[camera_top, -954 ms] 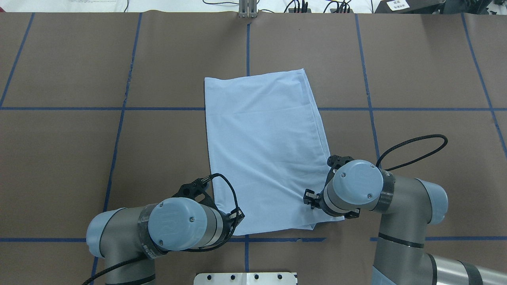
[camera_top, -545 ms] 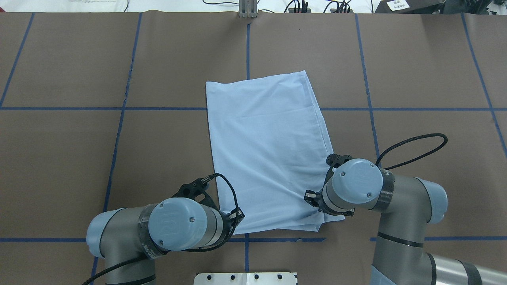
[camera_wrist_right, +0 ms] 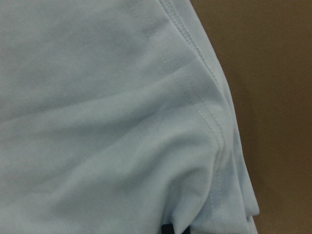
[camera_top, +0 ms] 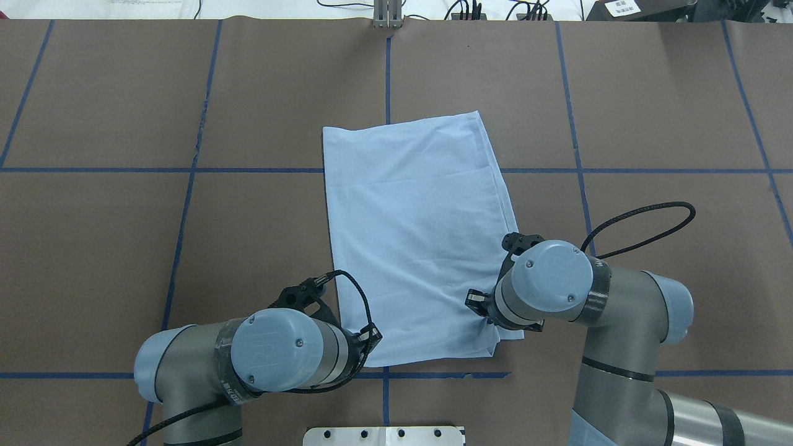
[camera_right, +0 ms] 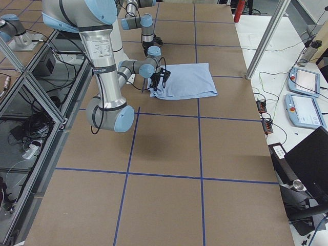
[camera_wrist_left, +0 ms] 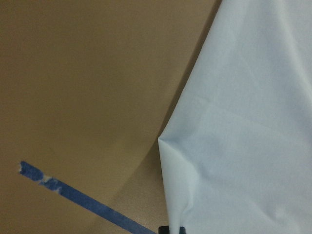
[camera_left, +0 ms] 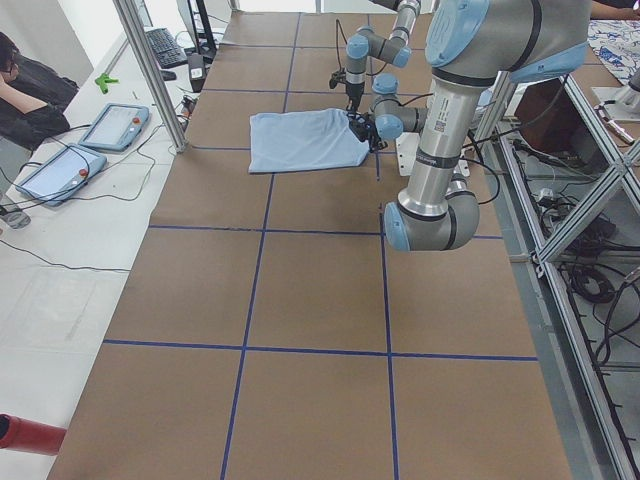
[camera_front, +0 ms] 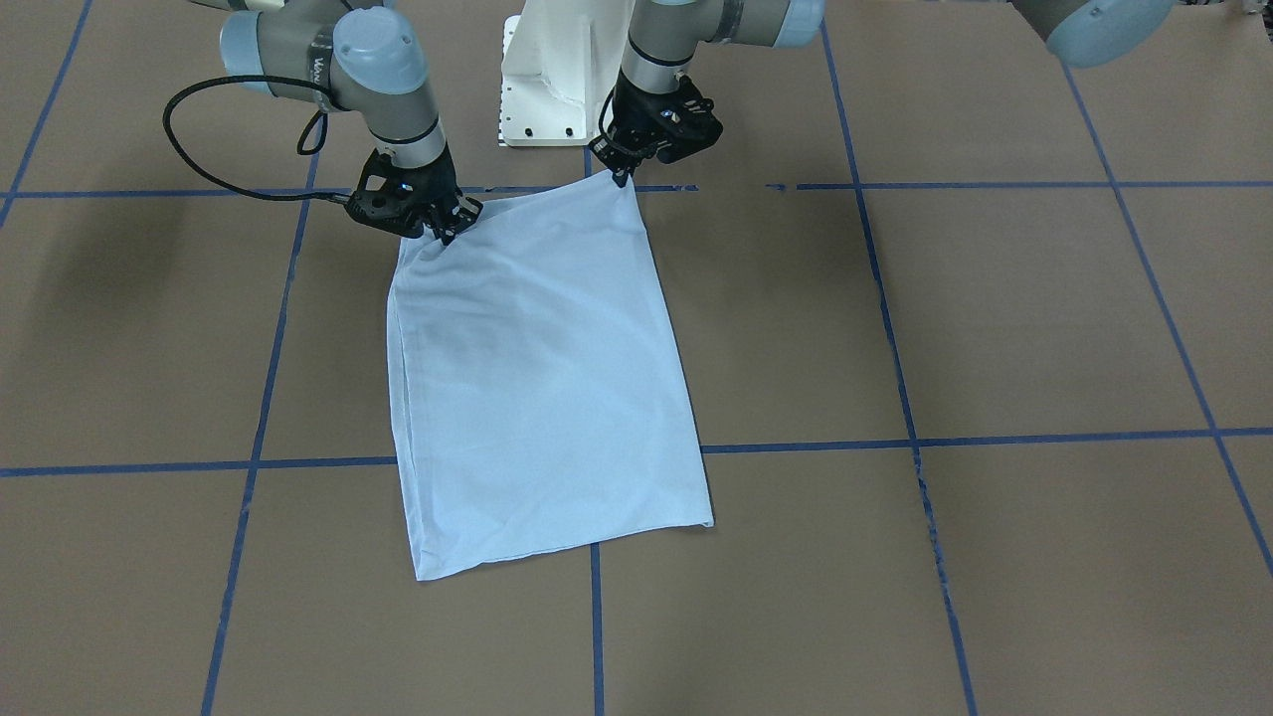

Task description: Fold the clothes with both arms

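The clothes are one pale light-blue T-shirt [camera_top: 415, 235], folded into a long rectangle on the brown table, its print and collar hidden. My left gripper [camera_front: 622, 177] is shut on the shirt's near left corner; in the overhead view the left arm's wrist [camera_top: 279, 356] covers it. My right gripper [camera_front: 443, 231] is shut on the near right corner, where the cloth bunches into creases [camera_top: 477, 310]. In the left wrist view the T-shirt [camera_wrist_left: 243, 122] rises to a pinched edge. The right wrist view shows a stitched hem of the T-shirt [camera_wrist_right: 195, 102] gathered at the fingers.
The white pedestal base [camera_top: 384, 435] stands on my side of the shirt's near edge. Blue tape lines [camera_top: 387, 68] grid the table. A metal post [camera_top: 387, 15] stands at the far edge. Teach pendants [camera_right: 302, 82] lie off the table's far side, and a person [camera_left: 25, 85] sits there.
The right gripper has moved inward to the left and slightly forward with its corner, bunching the cloth there. The shirt's far edge has shifted a little. The left arm has stayed put.
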